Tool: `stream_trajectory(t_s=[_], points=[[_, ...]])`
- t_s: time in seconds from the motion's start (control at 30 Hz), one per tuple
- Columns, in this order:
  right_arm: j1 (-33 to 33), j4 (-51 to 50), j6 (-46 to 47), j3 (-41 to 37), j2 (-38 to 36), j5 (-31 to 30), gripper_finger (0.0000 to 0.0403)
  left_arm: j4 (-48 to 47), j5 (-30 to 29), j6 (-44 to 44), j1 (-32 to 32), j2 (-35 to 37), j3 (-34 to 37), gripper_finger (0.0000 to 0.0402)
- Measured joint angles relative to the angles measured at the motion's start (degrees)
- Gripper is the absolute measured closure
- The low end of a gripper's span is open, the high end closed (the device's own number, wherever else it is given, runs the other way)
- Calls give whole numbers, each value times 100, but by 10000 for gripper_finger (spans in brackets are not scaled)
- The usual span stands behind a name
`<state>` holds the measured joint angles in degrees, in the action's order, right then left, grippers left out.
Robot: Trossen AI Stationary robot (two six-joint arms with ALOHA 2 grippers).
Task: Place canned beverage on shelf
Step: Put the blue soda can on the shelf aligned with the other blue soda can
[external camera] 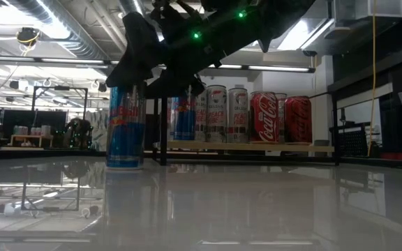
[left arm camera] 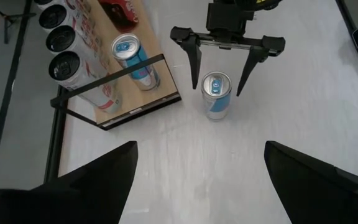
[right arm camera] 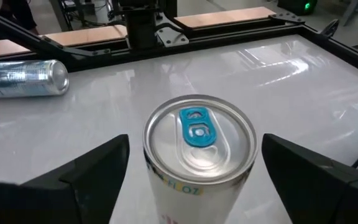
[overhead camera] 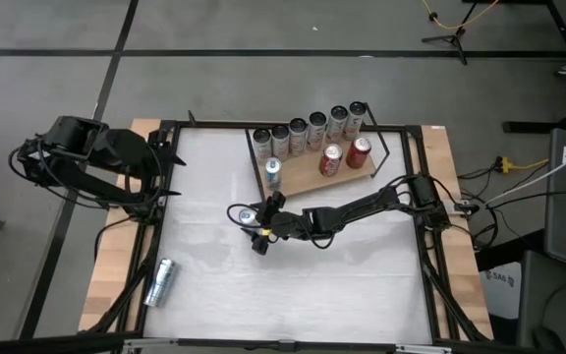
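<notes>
We see the right gripper (left arm camera: 223, 65) spread wide around an upright blue can (left arm camera: 216, 94) on the white table (overhead camera: 293, 285) — fingers either side, apparently not touching it, though that is hard to judge. The can stands just beside the shelf (overhead camera: 303, 175), off its board. The left gripper (overhead camera: 161, 165) waits open at the table's edge.

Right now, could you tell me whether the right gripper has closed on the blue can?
No, the right gripper straddles the upright blue can with open fingers.
</notes>
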<state>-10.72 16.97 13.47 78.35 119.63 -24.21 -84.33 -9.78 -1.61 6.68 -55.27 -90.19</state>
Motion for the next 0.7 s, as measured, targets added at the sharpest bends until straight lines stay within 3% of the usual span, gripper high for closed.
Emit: stream_trajectory(t_s=[0.5,0.7], points=[[0,-32,65,0,-50,236,183,-2,0,0,0,0,0,60],[-2,-672,120,-4,-521,408,191,-1,-2,0,0,0,0,60]])
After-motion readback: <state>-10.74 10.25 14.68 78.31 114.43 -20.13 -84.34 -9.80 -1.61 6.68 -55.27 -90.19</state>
